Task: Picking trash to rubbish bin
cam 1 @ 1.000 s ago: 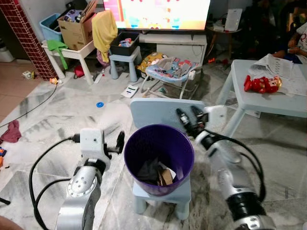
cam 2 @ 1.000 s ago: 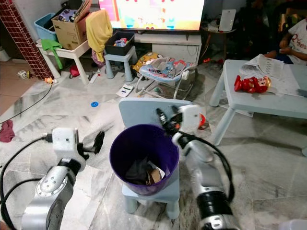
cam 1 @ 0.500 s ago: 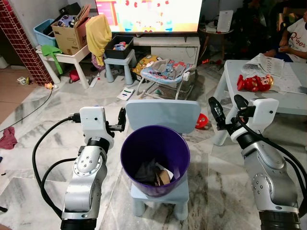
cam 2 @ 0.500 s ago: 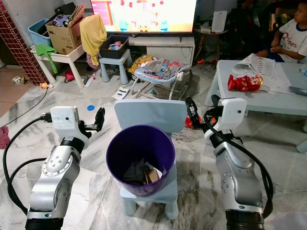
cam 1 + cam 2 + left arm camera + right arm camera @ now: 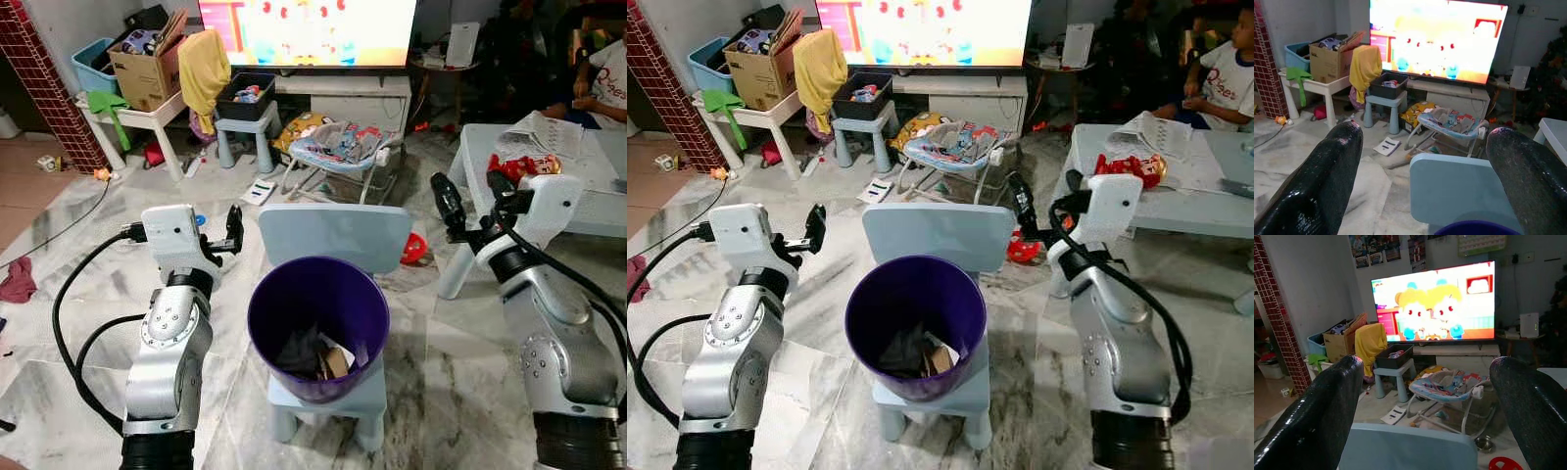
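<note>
Up beside the purple bin (image 5: 318,328), the left end effector (image 5: 233,227) has its two black fingers spread apart and holds nothing. On the bin's other side, the right end effector (image 5: 472,201) is raised too, fingers wide and bare. Between them the bin stands on a small pale blue chair (image 5: 336,238). Trash (image 5: 315,356) lies at the bottom of the bin. Farther back are a baby bouncer (image 5: 343,147), a bright TV (image 5: 309,31) and a cardboard box (image 5: 147,57).
</note>
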`<state>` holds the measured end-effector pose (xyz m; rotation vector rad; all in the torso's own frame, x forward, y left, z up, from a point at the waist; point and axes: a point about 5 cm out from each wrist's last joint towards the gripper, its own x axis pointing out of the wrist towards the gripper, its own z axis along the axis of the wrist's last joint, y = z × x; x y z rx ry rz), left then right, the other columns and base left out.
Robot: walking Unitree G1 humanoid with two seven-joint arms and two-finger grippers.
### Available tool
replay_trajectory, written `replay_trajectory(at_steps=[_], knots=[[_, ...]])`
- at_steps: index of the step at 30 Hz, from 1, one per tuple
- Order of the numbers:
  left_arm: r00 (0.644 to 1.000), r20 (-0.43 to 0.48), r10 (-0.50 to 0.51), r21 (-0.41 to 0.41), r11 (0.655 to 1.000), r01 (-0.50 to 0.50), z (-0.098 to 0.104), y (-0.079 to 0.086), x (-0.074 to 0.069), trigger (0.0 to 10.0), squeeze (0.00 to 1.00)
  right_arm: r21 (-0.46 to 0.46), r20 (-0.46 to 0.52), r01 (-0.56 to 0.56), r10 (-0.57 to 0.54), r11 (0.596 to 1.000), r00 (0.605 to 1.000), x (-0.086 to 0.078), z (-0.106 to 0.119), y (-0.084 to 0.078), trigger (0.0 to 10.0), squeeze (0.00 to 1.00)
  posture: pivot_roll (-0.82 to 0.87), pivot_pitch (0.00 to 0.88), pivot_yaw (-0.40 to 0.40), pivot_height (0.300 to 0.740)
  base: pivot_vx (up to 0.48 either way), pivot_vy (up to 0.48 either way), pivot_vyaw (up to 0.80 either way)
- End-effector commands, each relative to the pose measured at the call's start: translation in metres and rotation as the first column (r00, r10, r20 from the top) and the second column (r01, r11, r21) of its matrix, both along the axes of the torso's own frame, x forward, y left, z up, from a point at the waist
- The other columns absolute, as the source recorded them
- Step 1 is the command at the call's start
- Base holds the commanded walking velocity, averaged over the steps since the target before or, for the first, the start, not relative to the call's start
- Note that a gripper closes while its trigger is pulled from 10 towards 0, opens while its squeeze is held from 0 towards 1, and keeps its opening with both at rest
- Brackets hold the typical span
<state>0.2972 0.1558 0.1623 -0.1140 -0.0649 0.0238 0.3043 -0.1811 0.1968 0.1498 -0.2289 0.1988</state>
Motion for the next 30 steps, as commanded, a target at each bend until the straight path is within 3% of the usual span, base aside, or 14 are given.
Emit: replay_trajectory(at_steps=[1,3,9,18,26,30], knots=[[1.000,0.018,0.002,-0.006,1.000,-0.002,0.006,-0.001,0.003,10.0,0.00,0.017,0.030,0.005,-0.005,1.000,1.000,0.002,0.013,0.002,10.0,1.00,-0.01,0.000,0.001,0.740,0.000,0.000,0.00],[0.999,0.040,0.005,-0.008,1.000,-0.005,0.011,-0.001,0.002,10.0,0.00,-0.001,0.059,-0.007,0.007,1.000,0.998,0.006,0.024,0.008,10.0,1.00,-0.01,0.000,-0.005,0.740,0.000,0.000,0.00],[0.995,0.045,0.087,-0.010,0.996,-0.087,0.008,0.011,0.003,10.0,0.00,-0.024,0.036,0.017,-0.016,1.000,0.999,0.016,0.023,0.013,10.0,1.00,-0.03,0.000,-0.023,0.740,0.000,0.000,0.00],[0.992,0.034,0.122,-0.040,0.992,-0.121,0.004,0.012,0.013,10.0,0.00,-0.028,-0.042,-0.004,0.003,1.000,0.999,0.018,0.004,0.032,10.0,1.00,-0.05,0.000,-0.013,0.740,0.000,0.000,0.00],[0.997,0.034,0.076,-0.040,0.996,-0.074,0.001,-0.001,0.012,10.0,0.00,-0.060,-0.044,0.041,-0.044,0.997,0.998,0.013,-0.008,0.025,10.0,1.00,-0.05,0.000,0.007,0.740,0.000,0.000,0.00],[0.998,0.039,0.055,-0.036,0.998,-0.053,0.000,-0.002,0.011,10.0,0.00,-0.074,-0.047,0.102,-0.106,0.992,0.993,0.010,-0.013,0.011,10.0,1.00,-0.04,0.000,0.006,0.740,0.000,0.000,0.00]])
